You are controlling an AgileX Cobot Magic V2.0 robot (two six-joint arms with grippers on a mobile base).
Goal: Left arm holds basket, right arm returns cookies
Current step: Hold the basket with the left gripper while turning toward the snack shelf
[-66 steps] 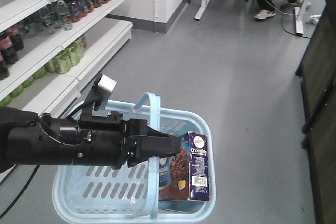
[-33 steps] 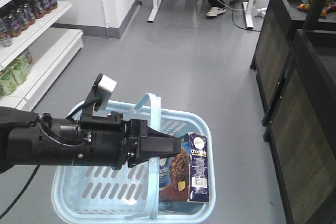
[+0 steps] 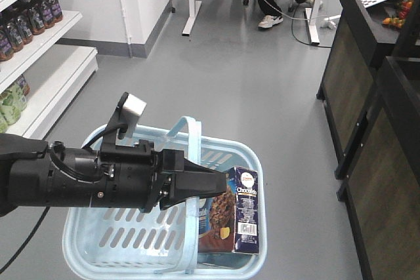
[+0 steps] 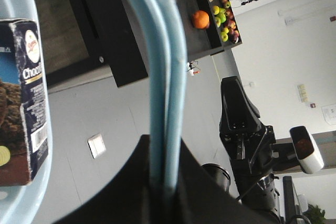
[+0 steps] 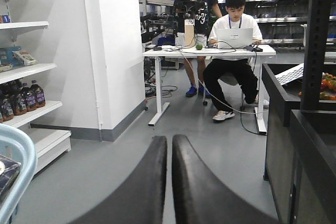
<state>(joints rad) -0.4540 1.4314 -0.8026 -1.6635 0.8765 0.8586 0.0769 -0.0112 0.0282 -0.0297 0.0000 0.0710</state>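
Moved: shelves (image 3: 33, 44) slide further left and dark cabinets (image 3: 380, 129) loom larger at right; basket (image 3: 85, 247) and cookies (image 3: 241, 211) keep their place.
Left arm (image 3: 79, 178): level, left fingers (image 4: 126, 182) clamped on both handles (image 4: 165, 77).
Cookies: upright in basket, just beyond those fingers' tips.
Right fingers (image 5: 152, 182): pressed together, empty.
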